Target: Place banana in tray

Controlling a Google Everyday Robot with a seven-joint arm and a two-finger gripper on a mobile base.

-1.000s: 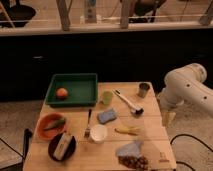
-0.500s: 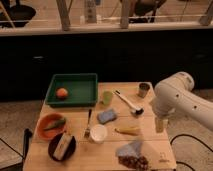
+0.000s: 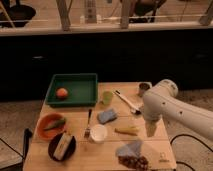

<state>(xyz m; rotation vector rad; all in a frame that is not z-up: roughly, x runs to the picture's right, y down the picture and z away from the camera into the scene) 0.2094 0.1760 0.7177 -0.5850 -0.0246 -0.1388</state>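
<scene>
Arm (image 3: 170, 107) enters from the right, is cut off at the frame edge, and covers part of the table's (image 3: 100, 156) right edge. Contents of the black plate (image 3: 61, 146) at the front-left corner cannot be identified. Banana (image 3: 127, 131) lies on the table toward the right edge, long axis roughly parallel to the front edge; stem end cannot be told. Gripper (image 3: 150, 129) hangs just right of it, jaws spread wide, holding nothing. Tray (image 3: 72, 76) occupies the back-left corner, well apart from the banana.
</scene>
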